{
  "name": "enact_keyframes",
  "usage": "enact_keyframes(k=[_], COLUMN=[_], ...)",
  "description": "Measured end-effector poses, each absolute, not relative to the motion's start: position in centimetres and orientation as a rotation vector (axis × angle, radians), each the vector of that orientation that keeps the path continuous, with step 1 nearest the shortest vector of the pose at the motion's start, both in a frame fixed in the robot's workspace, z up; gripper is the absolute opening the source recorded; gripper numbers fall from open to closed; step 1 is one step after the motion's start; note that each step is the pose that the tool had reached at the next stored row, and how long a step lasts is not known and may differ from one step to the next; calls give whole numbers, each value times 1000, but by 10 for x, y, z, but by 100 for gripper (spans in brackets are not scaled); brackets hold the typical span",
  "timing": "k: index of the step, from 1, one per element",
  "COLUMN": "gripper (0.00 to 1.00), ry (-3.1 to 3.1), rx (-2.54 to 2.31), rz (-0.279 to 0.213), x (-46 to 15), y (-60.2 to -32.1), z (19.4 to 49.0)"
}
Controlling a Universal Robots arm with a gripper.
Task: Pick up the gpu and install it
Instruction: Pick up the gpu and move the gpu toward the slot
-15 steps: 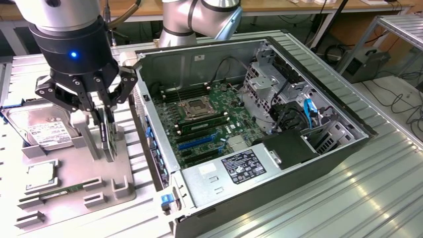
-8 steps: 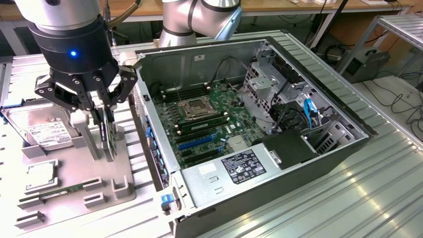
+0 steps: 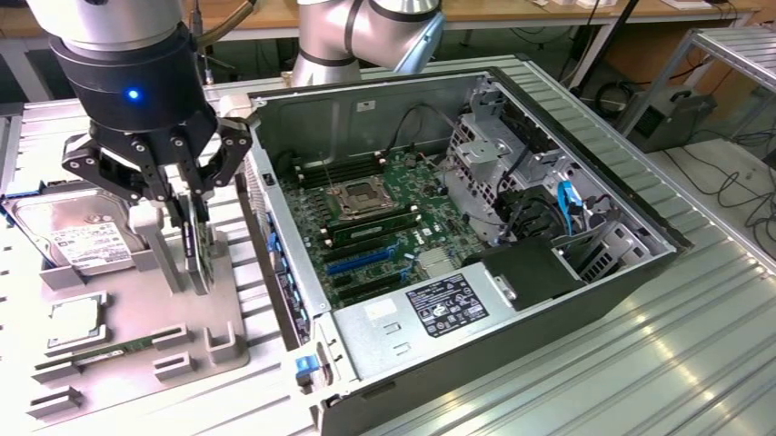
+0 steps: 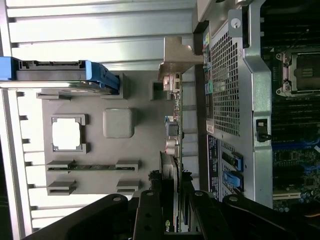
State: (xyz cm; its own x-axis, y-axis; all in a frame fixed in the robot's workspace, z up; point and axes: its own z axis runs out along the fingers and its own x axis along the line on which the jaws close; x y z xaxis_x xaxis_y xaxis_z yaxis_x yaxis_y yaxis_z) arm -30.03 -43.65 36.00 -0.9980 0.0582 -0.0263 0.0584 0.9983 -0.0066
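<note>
Ribbed metal tabletop carries an open computer case [image 3: 327, 113] and, just beside the case, a grey parts tray [image 3: 182, 313]. Over that tray the gpu [image 3: 194, 250] stands on edge. The gripper [image 3: 182, 195] clamps its upper edge, with one finger [image 3: 213, 168] pressed on each face.

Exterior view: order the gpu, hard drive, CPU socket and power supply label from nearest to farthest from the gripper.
1. gpu, held in the gripper.
2. hard drive, on the tray, exterior view's left.
3. CPU socket, inside the case.
4. power supply label, case's near end.
</note>
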Motion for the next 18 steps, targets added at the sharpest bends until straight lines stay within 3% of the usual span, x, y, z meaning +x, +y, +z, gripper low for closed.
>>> enact_keyframes(k=[18], gripper=[26], ry=[3114], rx=[91], rz=[-11], x=[-300], y=[-436], z=[365])
